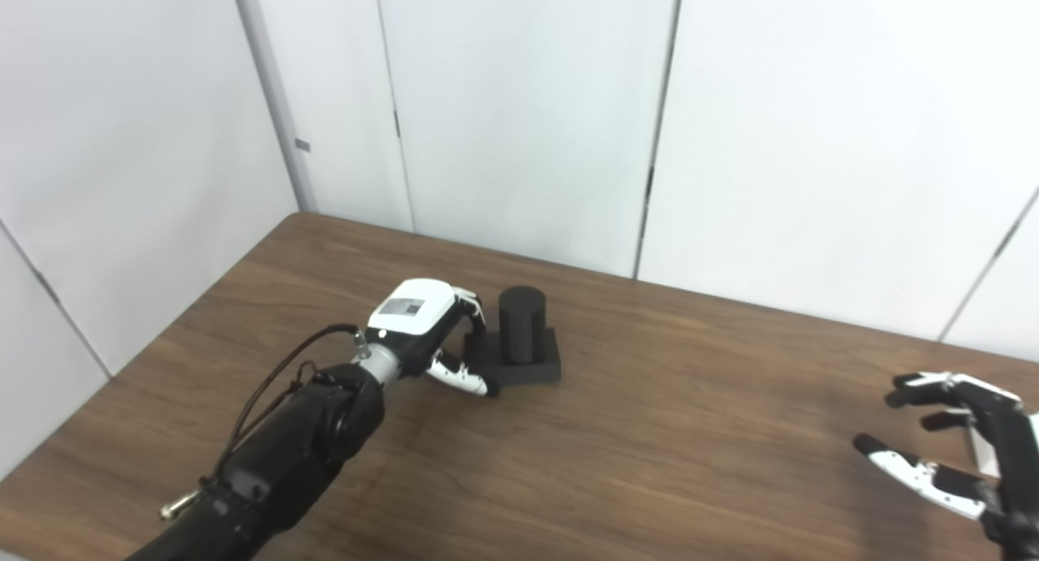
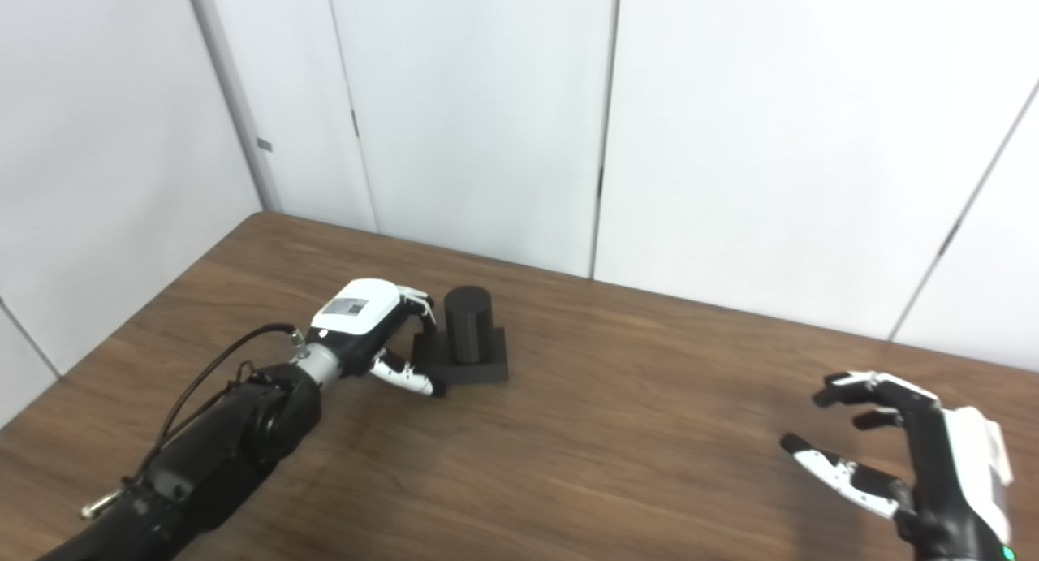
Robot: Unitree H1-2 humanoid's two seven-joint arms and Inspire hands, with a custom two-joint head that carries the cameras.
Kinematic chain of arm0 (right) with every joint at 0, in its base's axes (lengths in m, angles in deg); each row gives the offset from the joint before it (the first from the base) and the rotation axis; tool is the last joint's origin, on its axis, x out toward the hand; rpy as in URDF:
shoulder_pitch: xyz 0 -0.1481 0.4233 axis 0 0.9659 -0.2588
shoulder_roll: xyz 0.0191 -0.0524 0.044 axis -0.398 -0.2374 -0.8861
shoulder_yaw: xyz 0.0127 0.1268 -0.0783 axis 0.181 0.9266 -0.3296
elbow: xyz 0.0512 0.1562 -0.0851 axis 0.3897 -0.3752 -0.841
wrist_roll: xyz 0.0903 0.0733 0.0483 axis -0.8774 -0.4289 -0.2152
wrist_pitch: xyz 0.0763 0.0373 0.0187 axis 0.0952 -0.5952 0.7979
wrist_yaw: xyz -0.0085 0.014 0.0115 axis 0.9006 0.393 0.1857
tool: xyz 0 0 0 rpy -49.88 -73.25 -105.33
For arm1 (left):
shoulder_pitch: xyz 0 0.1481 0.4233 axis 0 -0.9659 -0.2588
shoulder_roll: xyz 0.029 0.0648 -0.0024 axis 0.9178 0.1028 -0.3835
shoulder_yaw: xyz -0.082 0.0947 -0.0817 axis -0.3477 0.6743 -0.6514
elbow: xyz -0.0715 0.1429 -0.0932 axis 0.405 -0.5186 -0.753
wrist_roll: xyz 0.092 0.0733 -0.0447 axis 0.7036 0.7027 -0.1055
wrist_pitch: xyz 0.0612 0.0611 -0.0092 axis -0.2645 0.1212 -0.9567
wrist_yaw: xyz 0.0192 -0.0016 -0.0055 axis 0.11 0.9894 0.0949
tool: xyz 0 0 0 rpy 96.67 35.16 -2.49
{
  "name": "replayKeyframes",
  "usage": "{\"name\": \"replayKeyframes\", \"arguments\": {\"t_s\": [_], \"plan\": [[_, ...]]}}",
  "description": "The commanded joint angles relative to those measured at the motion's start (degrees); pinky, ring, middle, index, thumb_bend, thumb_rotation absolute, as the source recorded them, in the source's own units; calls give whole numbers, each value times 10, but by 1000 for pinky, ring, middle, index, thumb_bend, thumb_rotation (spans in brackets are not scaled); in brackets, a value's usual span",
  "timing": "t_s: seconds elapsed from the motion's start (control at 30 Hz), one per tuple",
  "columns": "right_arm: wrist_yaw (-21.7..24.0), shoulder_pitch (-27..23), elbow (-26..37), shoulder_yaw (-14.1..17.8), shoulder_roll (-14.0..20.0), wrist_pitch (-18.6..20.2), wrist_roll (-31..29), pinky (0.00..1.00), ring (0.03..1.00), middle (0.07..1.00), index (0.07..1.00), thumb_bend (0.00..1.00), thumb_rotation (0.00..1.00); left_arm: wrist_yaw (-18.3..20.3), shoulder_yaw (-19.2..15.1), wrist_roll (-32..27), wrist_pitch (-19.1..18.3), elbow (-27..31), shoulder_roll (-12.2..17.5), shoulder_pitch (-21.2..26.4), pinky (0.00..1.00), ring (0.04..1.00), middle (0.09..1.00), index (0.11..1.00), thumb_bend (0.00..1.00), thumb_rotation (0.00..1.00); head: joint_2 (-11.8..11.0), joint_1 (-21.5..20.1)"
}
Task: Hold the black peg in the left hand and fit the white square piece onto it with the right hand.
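The black peg [image 1: 522, 324] is a short upright cylinder on a square black base [image 1: 532, 368], standing on the table left of centre. My left hand [image 1: 418, 321] is at the base's left end, with fingers curled over its back corner and thumb along its front corner, closed on it. My right hand [image 2: 901, 455] hovers over the table at the far right, fingers spread, holding nothing. A white piece shows in part behind my right hand.
The brown wooden table [image 1: 649, 431] is enclosed by white wall panels [image 1: 528, 122] close behind and to the left. A black cable [image 1: 276, 382] loops along my left forearm.
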Motion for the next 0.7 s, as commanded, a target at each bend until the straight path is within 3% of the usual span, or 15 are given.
{"name": "replayKeyframes", "arguments": {"t_s": [0.0, 0.33, 0.67], "plan": [[-18, -16, -4, 1, 6, -38, -4, 536, 646, 659, 487, 502, 114, 29, 24, 4, 34, 17, 4, -5, 876, 885, 844, 491, 523, 70, 3, -7], [-44, -19, -41, 0, 6, -79, 4, 524, 629, 658, 488, 503, 115, 38, 82, 22, 103, 50, -19, -9, 866, 862, 833, 490, 523, 69, 13, -51], [-53, -24, -47, -4, 2, -82, 8, 534, 632, 661, 489, 502, 117, 101, 139, 60, 88, 76, -44, -5, 843, 854, 834, 493, 522, 71, 26, -110]]}}
